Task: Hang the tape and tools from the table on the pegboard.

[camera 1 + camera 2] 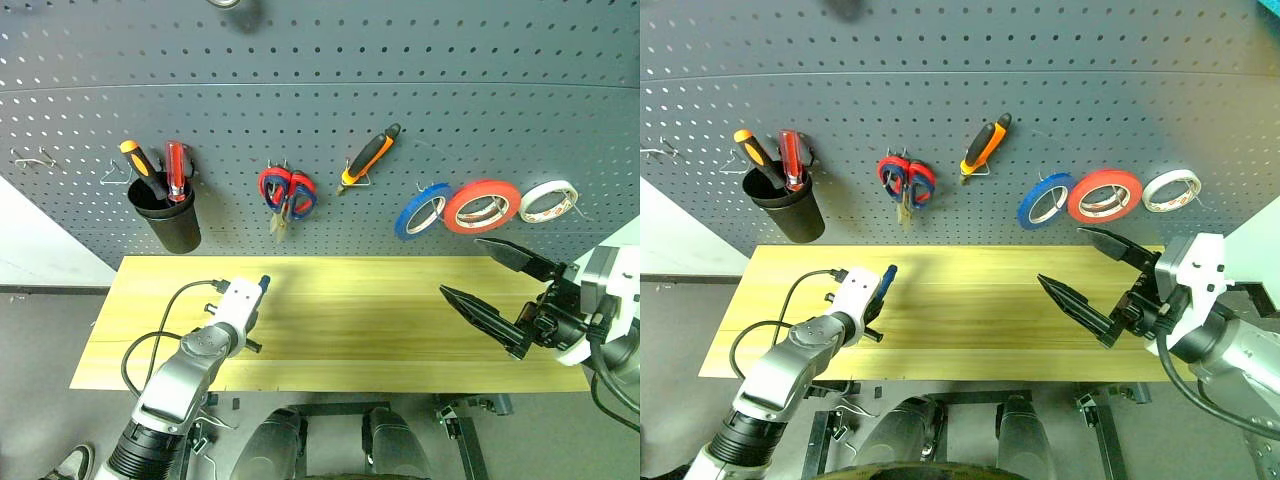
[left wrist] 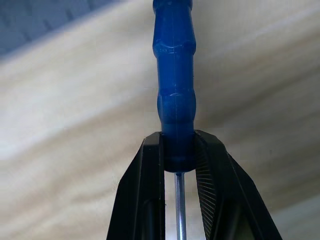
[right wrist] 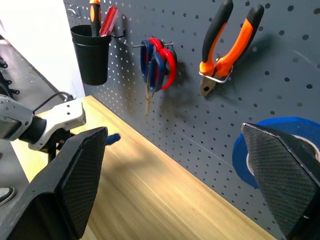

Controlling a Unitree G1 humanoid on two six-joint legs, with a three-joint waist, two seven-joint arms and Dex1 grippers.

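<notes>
The left gripper (image 2: 179,165) is clamped on the blue-handled screwdriver (image 2: 174,85), its two black fingers pinching the butt of the handle just where the thin steel shaft comes out. The handle points ahead of the fingers and the shaft runs back between them. In the head views the tool is carried above the table (image 1: 340,320), near its left end and closer to the pegboard than to the front edge.

The screwdriver looks light and stiff, so weight is no worry. The handle is smooth, ribbed plastic (probably a little slick), and with the grip so near one end it could pivot or slide if it knocks against anything. A hold nearer the middle of the handle would likely be steadier.

The right gripper (image 1: 1098,285) hangs over the table's right end with its jaws spread wide and nothing between them.

On the pegboard already hang the blue tape (image 1: 421,210), the pliers (image 1: 368,160) and the scissors (image 1: 288,193); a black cup (image 1: 165,215) at the left holds two other screwdrivers and looks a likely home for this one.
</notes>
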